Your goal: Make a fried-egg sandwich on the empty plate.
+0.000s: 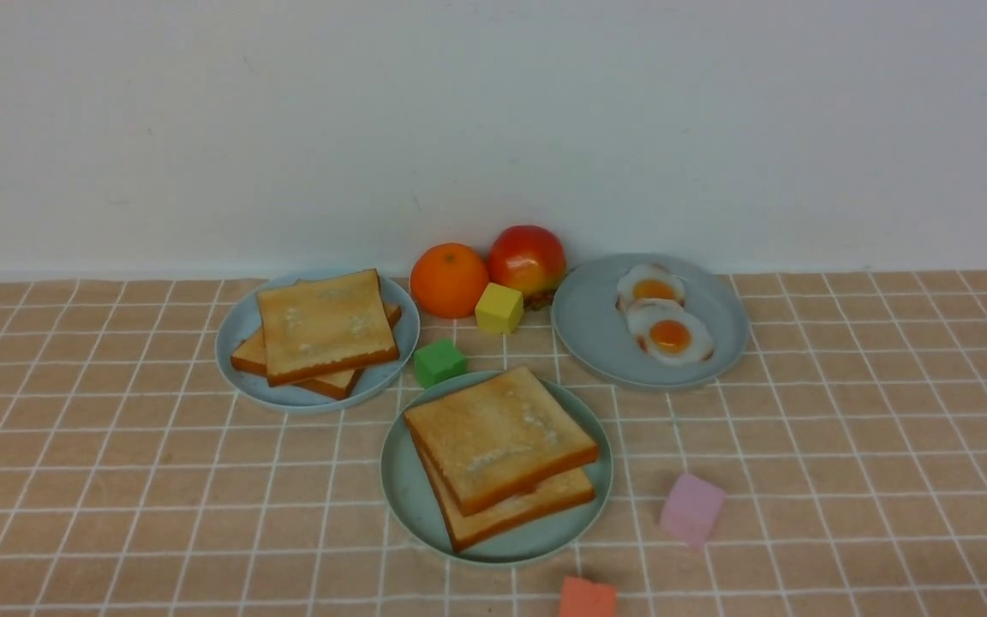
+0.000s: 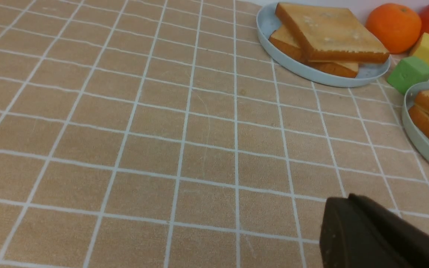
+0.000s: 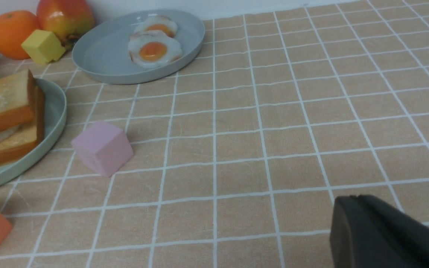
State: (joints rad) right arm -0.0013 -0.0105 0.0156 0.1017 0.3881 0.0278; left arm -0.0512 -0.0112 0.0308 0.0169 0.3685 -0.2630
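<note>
Your completed fried-egg sandwich [image 1: 500,454], two toast slices with a sliver of egg white visible between them in the right wrist view, sits on the mint-green plate [image 1: 408,493] at centre front. Behind it to the left, a grey-blue plate [image 1: 236,343] holds a second toast stack [image 1: 322,330]; behind it to the right, another plate [image 1: 596,334] holds two fried eggs [image 1: 663,324]. Of your left gripper [image 2: 374,238] and right gripper [image 3: 382,238] only one dark finger shows, so you cannot tell whether either is open or closed.

Matte black, wedge-shaped claw [image 2: 371,234] tips
</note>
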